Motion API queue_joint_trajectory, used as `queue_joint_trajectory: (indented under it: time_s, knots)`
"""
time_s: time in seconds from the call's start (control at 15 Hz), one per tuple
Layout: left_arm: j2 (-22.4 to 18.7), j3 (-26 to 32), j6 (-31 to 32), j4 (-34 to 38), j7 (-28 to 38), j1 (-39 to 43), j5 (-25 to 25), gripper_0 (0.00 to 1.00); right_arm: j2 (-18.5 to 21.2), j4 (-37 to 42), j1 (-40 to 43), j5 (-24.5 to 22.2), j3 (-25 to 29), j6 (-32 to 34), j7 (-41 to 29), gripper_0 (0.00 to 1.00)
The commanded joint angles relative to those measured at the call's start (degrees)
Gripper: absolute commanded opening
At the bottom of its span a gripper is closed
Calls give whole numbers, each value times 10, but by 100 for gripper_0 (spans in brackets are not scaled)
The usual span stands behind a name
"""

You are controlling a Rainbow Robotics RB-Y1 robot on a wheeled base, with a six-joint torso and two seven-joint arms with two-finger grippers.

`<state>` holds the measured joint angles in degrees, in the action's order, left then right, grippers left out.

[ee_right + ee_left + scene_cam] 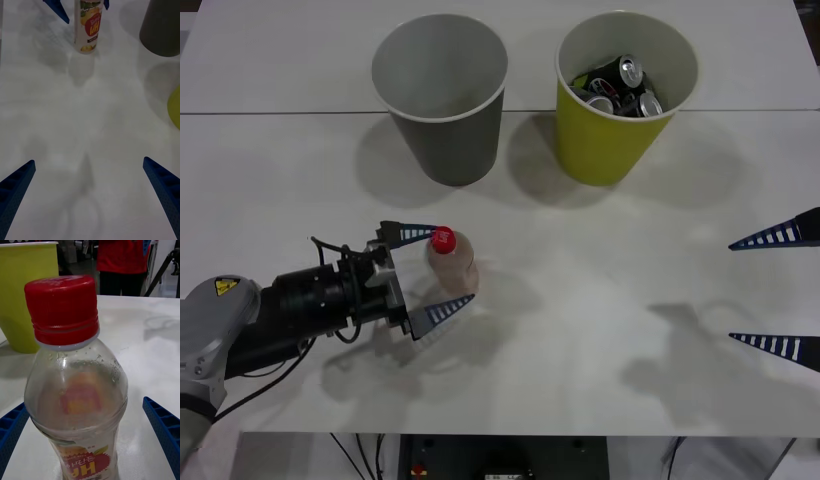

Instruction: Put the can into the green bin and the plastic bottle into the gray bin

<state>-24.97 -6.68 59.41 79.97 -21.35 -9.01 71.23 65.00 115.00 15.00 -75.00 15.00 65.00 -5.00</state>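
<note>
Left gripper (426, 272) open, blue fingers straddling the upright clear plastic bottle with red cap (450, 262): light, thin-walled, probably slick, so best pinched mid-body under the shoulder; right gripper (778, 290) open, idle.

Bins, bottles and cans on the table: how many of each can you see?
Bins: 2, a dark gray tapered bin and a yellow-green tapered bin
Clear plastic bottles with red cap: 1
Cans visible inside the green bin: about 3, piled, hard to separate
Total: about 6

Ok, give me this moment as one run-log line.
left gripper: open, jaws either side of upright plastic bottle | right gripper: open, idle at right | green bin: holds cans | gray bin: no bottle yet
</note>
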Motion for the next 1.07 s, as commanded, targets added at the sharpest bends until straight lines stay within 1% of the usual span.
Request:
queue_joint_trajectory:
  time_s: [0.07, 0.2, 0.47, 0.8, 0.87, 0.93, 1.0, 1.07]
  knots:
    - [11, 0, 0, -1, 3, -11, 22, 100, 0, 0, 0, 0, 0, 0, 0, 100]
    - [19, 0, 0, -4, 6, -19, 34, 100, 0, 0, 0, 0, 0, 0, 0, 100]
    - [39, -1, 0, -31, 6, -39, 36, 100, 0, 0, 0, 0, 0, 0, 0, 100]
    - [54, -1, 0, -33, 7, -43, 46, 100, 0, 0, 0, 0, 0, 0, 0, 100]
    - [56, -1, 0, -34, 8, -43, 51, 75, 0, 0, 0, 0, 0, 0, 0, 100]
    - [55, -1, 0, -33, 9, -43, 51, 19, 0, 0, 0, 0, 0, 0, 0, 100]
    - [56, -1, 0, -33, 11, -43, 51, 6, 0, 0, 0, 0, 0, 0, 0, 100]
    - [55, -1, 0, -34, 13, -43, 52, 0, 0, 0, 0, 0, 0, 0, 0, 100]
